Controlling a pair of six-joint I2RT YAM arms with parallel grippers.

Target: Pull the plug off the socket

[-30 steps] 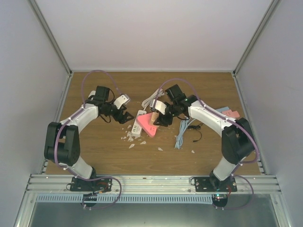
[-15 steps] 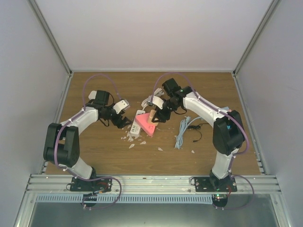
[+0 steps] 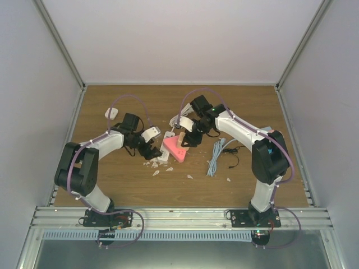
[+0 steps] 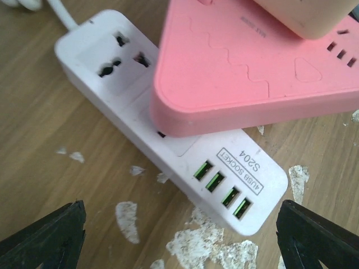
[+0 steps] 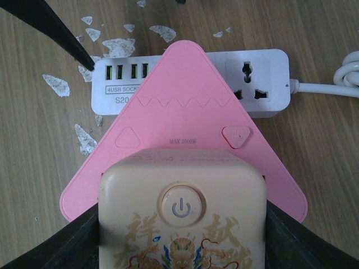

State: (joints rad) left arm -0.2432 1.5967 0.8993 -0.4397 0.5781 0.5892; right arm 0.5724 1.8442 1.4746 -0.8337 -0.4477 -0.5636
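Observation:
A white power strip (image 4: 168,145) with green USB ports lies on the wooden table. A pink triangular adapter (image 4: 247,67) sits on top of it, and a cream cube plug (image 5: 182,207) with a power button sits on the pink adapter (image 5: 185,101). My right gripper (image 5: 182,241) is shut on the cream plug (image 3: 181,138), one finger on each side. My left gripper (image 4: 179,238) is open, its fingers (image 4: 50,235) either side of the strip's USB end and apart from it. In the top view the left gripper (image 3: 150,150) is beside the strip (image 3: 162,152).
White paint flakes (image 3: 160,168) are scattered in front of the strip. The strip's white cord (image 3: 175,120) coils behind it. A light blue cable (image 3: 215,157) and a black cable (image 3: 233,159) lie to the right. Pink and blue flat items (image 3: 272,134) are at the right edge.
My left gripper has moved down and toward the near side, to the strip's USB end. My right gripper shifted slightly left, still holding the cream plug.

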